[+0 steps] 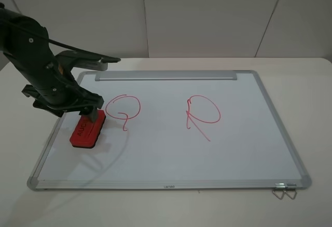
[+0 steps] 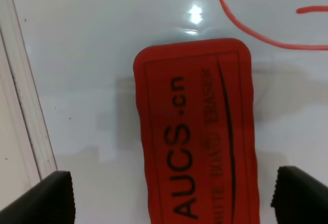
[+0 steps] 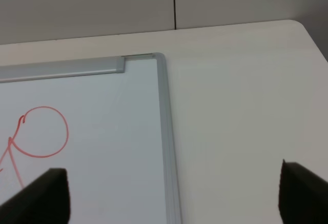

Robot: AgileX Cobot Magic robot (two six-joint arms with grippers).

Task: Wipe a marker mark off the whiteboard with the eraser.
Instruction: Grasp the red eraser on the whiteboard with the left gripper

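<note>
The red eraser (image 1: 87, 129) with black AUCS lettering lies flat on the left part of the whiteboard (image 1: 171, 154). My left gripper (image 1: 91, 114) hovers over its far end. In the left wrist view the eraser (image 2: 197, 131) sits between the two dark fingertips (image 2: 41, 199), and gaps show on both sides, so the left gripper (image 2: 171, 198) is open around it. The marker mark (image 1: 123, 108), a red round loop with a short tail, is just right of the eraser; part of its curve (image 2: 246, 29) shows beyond the eraser's end. My right gripper (image 3: 171, 196) is open, holding nothing, raised and facing the board's far right corner.
A second red drawing, a P-like loop (image 1: 203, 111) with a long slanted stroke, sits on the board's right half, and the P-like loop (image 3: 43, 131) also shows in the right wrist view. A silver bar strip (image 1: 166, 75) runs along the far edge. Wire clips (image 1: 284, 190) hang at the near right corner.
</note>
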